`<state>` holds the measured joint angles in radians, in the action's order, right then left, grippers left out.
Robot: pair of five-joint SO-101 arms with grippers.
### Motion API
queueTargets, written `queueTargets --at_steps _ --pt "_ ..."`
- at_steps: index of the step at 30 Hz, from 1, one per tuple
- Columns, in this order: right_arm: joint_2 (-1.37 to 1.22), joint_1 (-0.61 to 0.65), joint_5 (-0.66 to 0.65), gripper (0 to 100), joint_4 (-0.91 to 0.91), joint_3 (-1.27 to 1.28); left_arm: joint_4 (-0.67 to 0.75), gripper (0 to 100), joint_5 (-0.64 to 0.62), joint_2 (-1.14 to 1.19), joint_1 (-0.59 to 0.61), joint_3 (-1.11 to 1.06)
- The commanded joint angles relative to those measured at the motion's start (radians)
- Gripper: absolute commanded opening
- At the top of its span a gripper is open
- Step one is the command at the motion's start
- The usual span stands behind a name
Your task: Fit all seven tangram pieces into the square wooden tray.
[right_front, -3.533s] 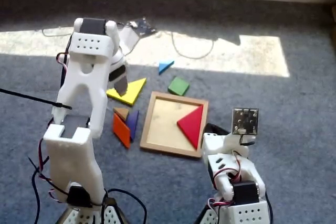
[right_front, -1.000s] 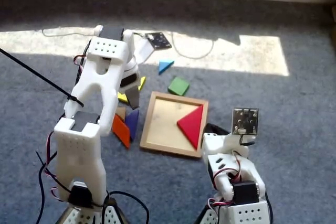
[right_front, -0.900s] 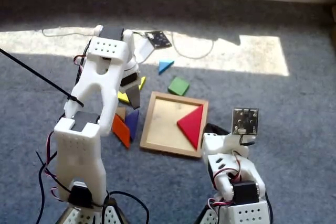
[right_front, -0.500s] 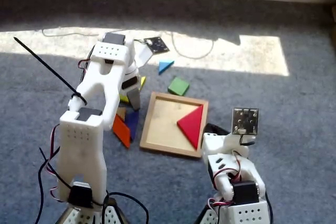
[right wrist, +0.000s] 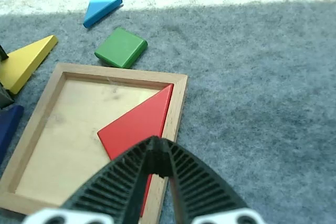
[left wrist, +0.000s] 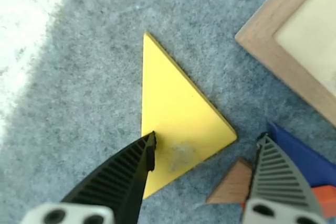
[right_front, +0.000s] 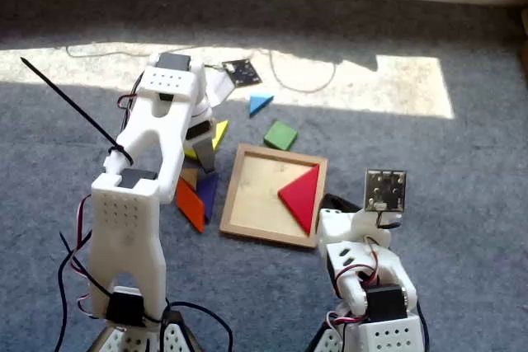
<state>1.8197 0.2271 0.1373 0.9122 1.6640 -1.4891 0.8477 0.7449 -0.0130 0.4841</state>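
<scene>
While the left gripper (left wrist: 207, 142) hangs over the yellow triangle (left wrist: 173, 114), its jaws stand wide apart and grip nothing. One fingertip is over the piece's face near an edge. The other is beyond the corner, close to the brown triangle (left wrist: 233, 182) and the dark blue piece (left wrist: 299, 150). Contact with the wood cannot be confirmed. This stance appears intended for closing across the corner, where the neighbouring pieces leave little room.

The square wooden tray (right_front: 276, 152) lies on the carpet (right_front: 462, 171) just beside the yellow triangle. It holds one piece, the red triangle (right_front: 303, 194), whose long edge is set against the rail nearest the right arm. That placement leaves the rest of the floor free, probably for the second large triangle.

Six pieces lie outside the tray, including the light blue triangle (right_front: 260, 104), the green square (right_front: 280, 135) and the orange piece (right_front: 190, 204).

The right gripper (right wrist: 157, 144) is closed on nothing beside the tray's right rail, apparently parked out of the way.
</scene>
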Motion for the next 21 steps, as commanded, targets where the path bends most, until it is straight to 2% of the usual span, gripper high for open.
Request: queueTargets --at_steps 1,5,12,21 --pt "0.015 -0.005 -0.012 2.0 -0.024 0.002 0.006 30 0.011 -0.002 0.021 0.001" --pt "0.015 -0.005 -0.012 2.0 -0.024 0.002 0.009 29 0.011 0.008 0.019 -0.005" --pt "0.015 -0.005 -0.012 2.0 -0.024 0.002 0.025 14 0.015 0.061 -0.007 -0.007" --pt "0.015 -0.005 -0.012 2.0 -0.024 0.002 0.02 14 0.011 0.048 -0.015 -0.005"
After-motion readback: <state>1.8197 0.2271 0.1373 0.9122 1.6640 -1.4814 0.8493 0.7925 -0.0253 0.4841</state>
